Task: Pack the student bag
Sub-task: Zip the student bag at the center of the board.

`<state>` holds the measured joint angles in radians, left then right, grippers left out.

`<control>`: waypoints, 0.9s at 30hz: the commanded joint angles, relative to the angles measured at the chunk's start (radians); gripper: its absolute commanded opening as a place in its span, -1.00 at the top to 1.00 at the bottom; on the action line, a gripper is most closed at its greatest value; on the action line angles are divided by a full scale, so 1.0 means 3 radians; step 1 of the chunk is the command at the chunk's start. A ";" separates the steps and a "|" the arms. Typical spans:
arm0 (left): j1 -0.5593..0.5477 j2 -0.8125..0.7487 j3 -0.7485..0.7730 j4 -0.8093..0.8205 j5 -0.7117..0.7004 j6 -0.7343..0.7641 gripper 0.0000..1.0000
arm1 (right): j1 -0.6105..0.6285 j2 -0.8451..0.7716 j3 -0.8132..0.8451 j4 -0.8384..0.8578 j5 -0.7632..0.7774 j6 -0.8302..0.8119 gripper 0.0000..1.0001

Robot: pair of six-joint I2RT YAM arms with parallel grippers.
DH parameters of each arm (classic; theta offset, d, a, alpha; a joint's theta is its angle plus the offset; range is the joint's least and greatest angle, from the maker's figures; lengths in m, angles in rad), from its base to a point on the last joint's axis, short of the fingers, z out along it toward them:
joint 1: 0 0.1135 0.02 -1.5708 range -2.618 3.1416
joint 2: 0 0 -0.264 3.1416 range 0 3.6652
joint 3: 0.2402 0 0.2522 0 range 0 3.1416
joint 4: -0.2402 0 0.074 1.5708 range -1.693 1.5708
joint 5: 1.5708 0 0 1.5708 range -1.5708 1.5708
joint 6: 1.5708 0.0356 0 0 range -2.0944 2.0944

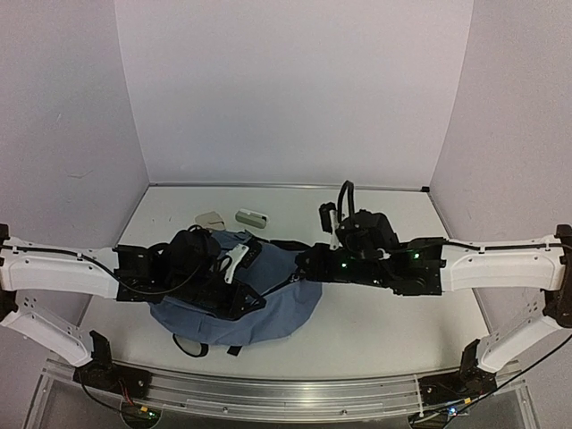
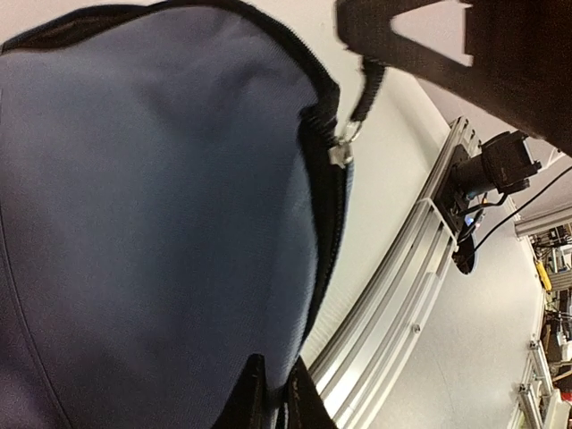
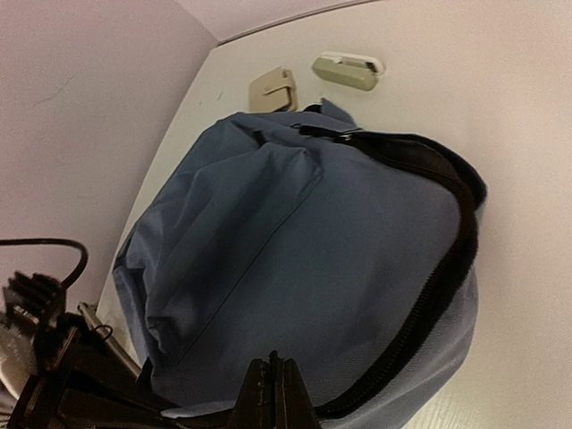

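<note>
- The student bag (image 1: pixel 277 304) — soft dusty-blue fabric, rounded, with a black toothed zipper (image 3: pixel 442 277) — lay on the smooth white table (image 1: pixel 393 313).
- My left gripper (image 2: pixel 275 407) and my right gripper (image 3: pixel 273 393) were both closed at its fabric.

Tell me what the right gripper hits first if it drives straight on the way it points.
The large dusty-blue soft fabric backpack. The shut right gripper points into its front panel, just beside the black zip. Its tips seem to touch the fabric, though depth is unclear.
</note>
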<state>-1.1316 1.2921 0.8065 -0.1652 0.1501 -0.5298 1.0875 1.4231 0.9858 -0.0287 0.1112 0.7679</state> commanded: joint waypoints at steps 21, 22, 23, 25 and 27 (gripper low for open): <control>-0.0027 0.0306 0.0139 0.0632 -0.0040 -0.0040 0.06 | 0.0609 0.0056 -0.0021 0.0828 0.0747 0.0493 1.00; -0.0027 0.0322 0.0137 0.0604 -0.0026 -0.0063 0.12 | 0.0609 0.0019 -0.0031 0.0759 0.0848 0.0523 1.00; -0.0029 0.0325 0.0125 0.0577 -0.0005 -0.0092 0.14 | 0.0609 -0.0034 -0.0042 0.0673 0.1004 0.0541 1.00; -0.0043 0.0297 0.0094 0.0466 0.0010 -0.0136 0.37 | 0.0608 -0.0107 -0.0046 0.0457 0.1231 0.0547 1.00; -0.0060 0.0254 0.0053 0.0303 0.0005 -0.0183 0.61 | 0.0601 -0.0188 -0.0041 0.0269 0.1501 0.0554 1.00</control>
<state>-1.1402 1.3854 0.7994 -0.0169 0.1543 -0.5556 1.2740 1.4652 0.9615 0.1105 0.3252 0.9069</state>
